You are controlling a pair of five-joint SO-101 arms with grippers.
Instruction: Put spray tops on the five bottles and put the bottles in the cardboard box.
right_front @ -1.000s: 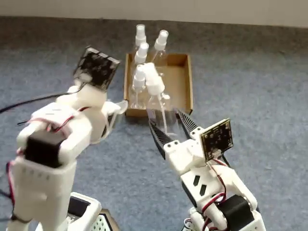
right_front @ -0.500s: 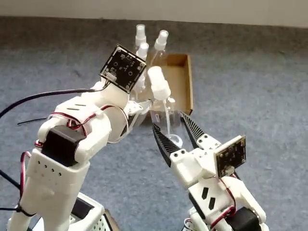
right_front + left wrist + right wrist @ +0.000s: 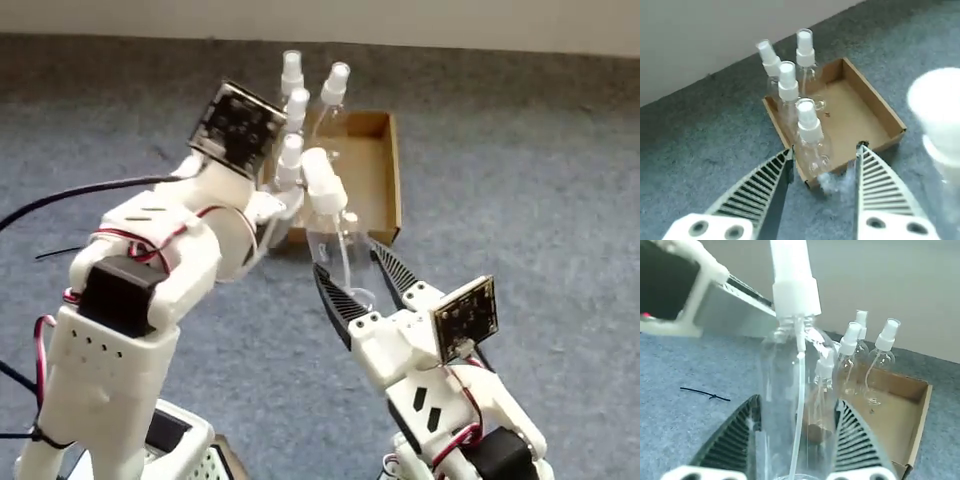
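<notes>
the fifth bottle (image 3: pixel 340 250) stood upright, long axis vertical, spray top (image 3: pixel 322 180) uppermost. it was gripped low between the fingers of the right gripper (image 3: pixel 347 258), just on the near side of the cardboard box (image 3: pixel 392 170), which lay toward the far edge of the worktop (image 3: pixel 520 200). four more bottles (image 3: pixel 809 125) stood upright, tops on, at the box's left and far sides — its right half lay bare. the left gripper (image 3: pixel 825 148) hung by the box's near left corner — fingers wide, holding nothing.

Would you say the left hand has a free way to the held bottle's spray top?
Probably yes: the left hand is open beside the spray top, which stands clear above the right hand holding the bottle.
</notes>
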